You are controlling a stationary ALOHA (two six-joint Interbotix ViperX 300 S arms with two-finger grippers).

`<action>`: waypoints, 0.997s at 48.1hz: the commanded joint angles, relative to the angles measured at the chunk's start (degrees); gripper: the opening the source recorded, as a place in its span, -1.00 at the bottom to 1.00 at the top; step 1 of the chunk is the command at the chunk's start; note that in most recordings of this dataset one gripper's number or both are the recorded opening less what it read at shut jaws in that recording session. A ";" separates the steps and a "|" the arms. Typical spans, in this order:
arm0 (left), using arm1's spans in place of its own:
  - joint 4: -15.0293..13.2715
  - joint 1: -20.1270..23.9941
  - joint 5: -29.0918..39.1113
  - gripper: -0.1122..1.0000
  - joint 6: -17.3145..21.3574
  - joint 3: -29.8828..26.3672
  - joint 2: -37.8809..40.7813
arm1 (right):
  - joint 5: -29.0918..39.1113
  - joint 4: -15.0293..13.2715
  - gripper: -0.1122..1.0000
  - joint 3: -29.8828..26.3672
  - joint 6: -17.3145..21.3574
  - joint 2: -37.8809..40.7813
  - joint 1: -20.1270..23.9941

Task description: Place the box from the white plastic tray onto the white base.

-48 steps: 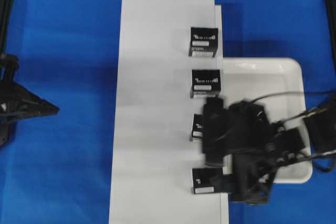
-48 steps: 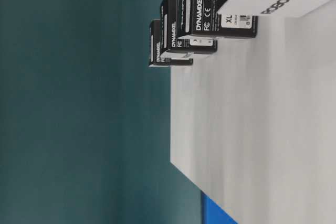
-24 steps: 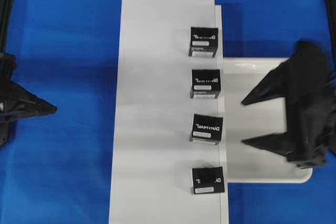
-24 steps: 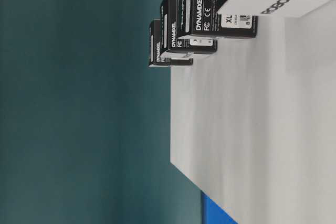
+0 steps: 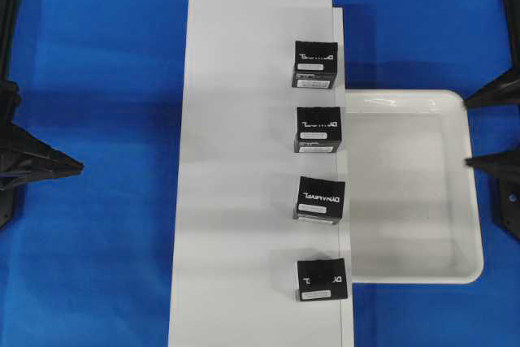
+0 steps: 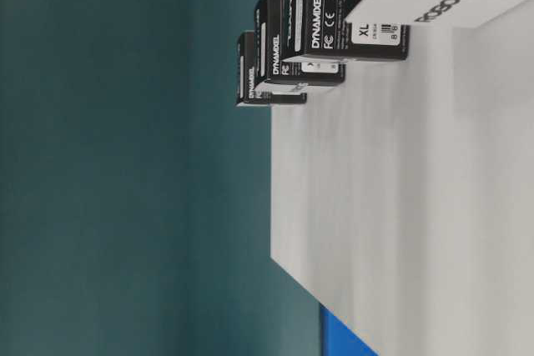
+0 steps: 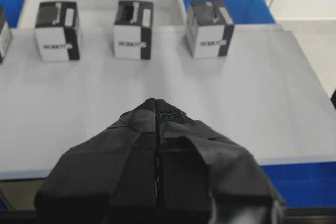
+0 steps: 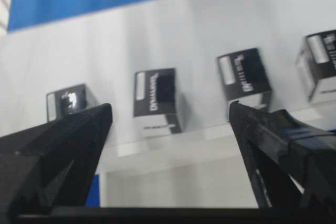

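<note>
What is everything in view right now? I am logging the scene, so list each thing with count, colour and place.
box: one, black with a white label strip, nearest end of the white base's right edge.
lettered boxes: three, black with white lettering, in a row beyond it on the same edge.
white base: one, middle of the blue table cover.
white plastic tray: one, nothing in it, right of the base.
left gripper: black, shut, at left.
right gripper: black, open, at the tray's right rim.

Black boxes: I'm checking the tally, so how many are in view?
4, in a row along the board's tray-side edge. Tray holds none.
</note>
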 commanded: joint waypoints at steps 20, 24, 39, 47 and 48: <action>0.09 -0.09 -5.80 -0.93 -0.09 -1.93 -0.53 | -0.09 -0.26 0.99 7.82 -0.35 -16.00 -2.55; 0.09 -0.09 -6.33 -0.93 -0.09 -1.93 -0.44 | -0.26 -0.26 0.99 8.79 -0.35 -17.75 -2.90; 0.09 -0.09 -6.59 -0.93 -0.18 -2.11 -1.32 | -0.53 -0.26 0.99 11.25 0.09 -18.28 -2.99; 0.18 0.00 -7.82 -0.93 0.88 -2.02 -1.23 | -3.08 -0.26 0.99 11.16 0.00 -18.63 -2.99; 0.09 0.00 -7.91 -0.93 0.88 -2.11 -1.23 | -3.43 -0.26 0.99 11.16 0.00 -18.63 -2.99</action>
